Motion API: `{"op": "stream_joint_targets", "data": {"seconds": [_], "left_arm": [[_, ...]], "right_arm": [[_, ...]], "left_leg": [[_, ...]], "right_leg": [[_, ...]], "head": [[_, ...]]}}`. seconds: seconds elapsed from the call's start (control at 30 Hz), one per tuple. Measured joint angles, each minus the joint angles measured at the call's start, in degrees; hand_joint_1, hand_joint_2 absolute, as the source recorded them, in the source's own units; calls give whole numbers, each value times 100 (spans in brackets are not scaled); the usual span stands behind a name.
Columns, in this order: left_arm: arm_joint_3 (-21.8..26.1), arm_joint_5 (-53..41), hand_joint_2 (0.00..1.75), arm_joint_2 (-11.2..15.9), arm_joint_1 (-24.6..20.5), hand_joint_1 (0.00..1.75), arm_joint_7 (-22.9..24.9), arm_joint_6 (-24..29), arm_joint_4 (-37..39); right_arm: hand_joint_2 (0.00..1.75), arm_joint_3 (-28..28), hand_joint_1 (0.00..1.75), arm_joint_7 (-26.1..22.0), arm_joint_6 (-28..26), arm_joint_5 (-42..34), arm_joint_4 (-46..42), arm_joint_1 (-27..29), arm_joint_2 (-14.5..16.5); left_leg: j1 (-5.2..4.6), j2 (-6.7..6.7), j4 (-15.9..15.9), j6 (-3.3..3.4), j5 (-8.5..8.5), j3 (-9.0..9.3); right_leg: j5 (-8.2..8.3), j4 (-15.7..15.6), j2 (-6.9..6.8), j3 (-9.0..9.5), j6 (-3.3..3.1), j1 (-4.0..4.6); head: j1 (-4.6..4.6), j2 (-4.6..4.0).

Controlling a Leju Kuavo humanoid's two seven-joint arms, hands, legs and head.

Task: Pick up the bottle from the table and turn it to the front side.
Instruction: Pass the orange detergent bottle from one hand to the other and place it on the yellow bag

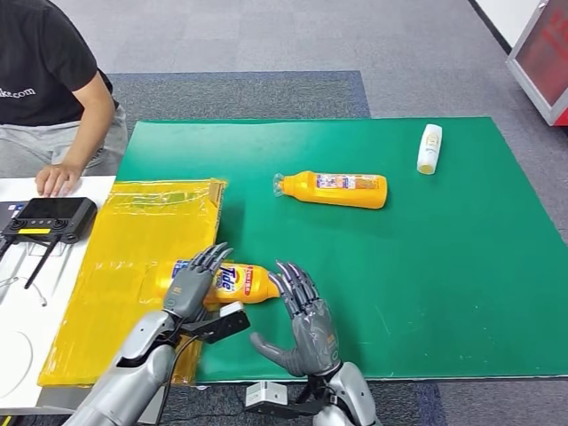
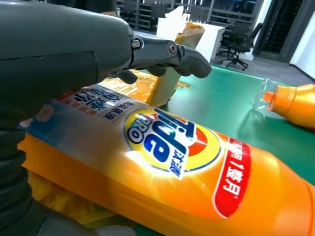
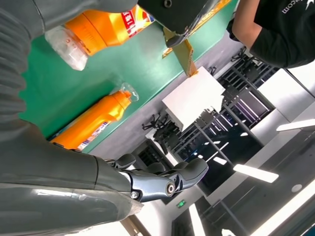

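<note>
An orange Tide bottle [image 1: 242,282] lies on its side at the left of the green mat [image 1: 435,266], label up, its clear cap pointing right. My left hand [image 1: 191,288] hovers over the bottle's body with its fingers spread; in the left wrist view the fingers [image 2: 185,58] stretch out above the label [image 2: 167,157] with a gap under them. My right hand [image 1: 308,324] stands open just right of the cap end, palm toward the bottle. The right wrist view shows the bottle's capped end [image 3: 100,27] beyond my right hand [image 3: 55,167].
A second orange bottle [image 1: 335,189] lies mid-mat, farther back. A small white bottle [image 1: 429,148] lies at the far right. A cardboard box covered in yellow tape borders the Tide bottle on the left. A person [image 1: 47,89] sits at the white table [image 1: 20,328], beside a black device [image 1: 50,217].
</note>
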Motion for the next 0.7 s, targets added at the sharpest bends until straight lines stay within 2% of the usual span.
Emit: {"op": "stream_joint_targets", "data": {"seconds": [0.1,0.23,0.43,0.53,0.7], "left_arm": [[1,189,175,25,174,0,-275,214,-309],[4,1079,175,69,495,0,-1048,462,-1205],[85,2837,175,122,862,0,-2198,186,-2657],[133,3201,175,111,969,0,-2361,81,-3086],[212,3059,175,91,1036,0,-2290,112,-3221]], "right_arm": [[175,-2,0,4,0,68,0,17,-4],[175,-6,0,-75,0,70,15,30,-10],[175,26,0,-159,0,-64,107,-30,-11],[175,90,0,-137,0,-117,158,-87,-10],[175,170,0,-77,0,-140,221,-131,-12]], "left_leg": [[0,0,0,0,0,-5],[0,0,0,1,-1,-17],[-1,0,0,5,-8,-26],[-1,0,0,4,-9,-26],[-1,0,0,4,-8,-25]], "right_leg": [[0,0,0,-6,1,0],[-2,0,-1,-16,2,0],[-6,-1,-1,-25,7,-1],[-8,-1,-1,-25,6,-1],[-8,-1,-1,-25,5,-1]], "head": [[0,0],[0,0],[-1,0],[-1,0],[0,0]]}}
